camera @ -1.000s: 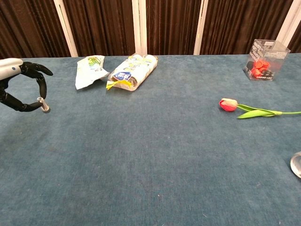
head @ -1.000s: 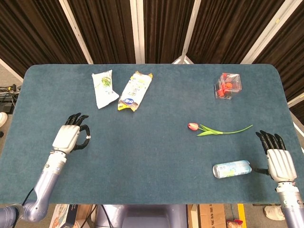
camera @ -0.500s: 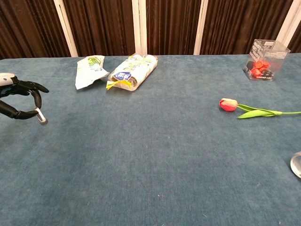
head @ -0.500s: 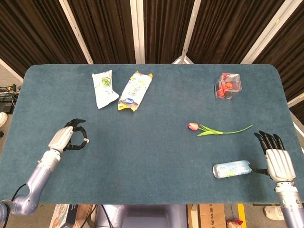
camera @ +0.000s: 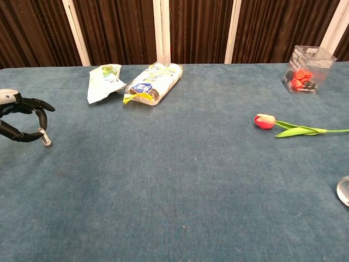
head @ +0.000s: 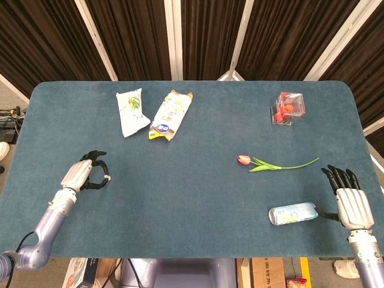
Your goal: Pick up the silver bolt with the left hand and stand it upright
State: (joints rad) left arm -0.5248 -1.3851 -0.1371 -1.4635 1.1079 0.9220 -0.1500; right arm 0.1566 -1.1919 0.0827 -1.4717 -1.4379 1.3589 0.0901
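Observation:
The silver bolt is small and shiny, at the table's left side. My left hand pinches it between thumb and a fingertip, with its lower end at or just above the cloth, roughly upright and slightly tilted. In the head view the left hand sits near the left front of the table, and the bolt shows as a pale speck at the fingertips. My right hand rests at the right front edge with fingers extended and apart, holding nothing.
A white snack bag and a yellow-white packet lie at the back left. A clear box of red items stands back right. A tulip lies right of centre, and a drink can beside my right hand.
My left hand has come down toward the table and a little to the front left with the bolt pinched in it. The right hand has not moved.

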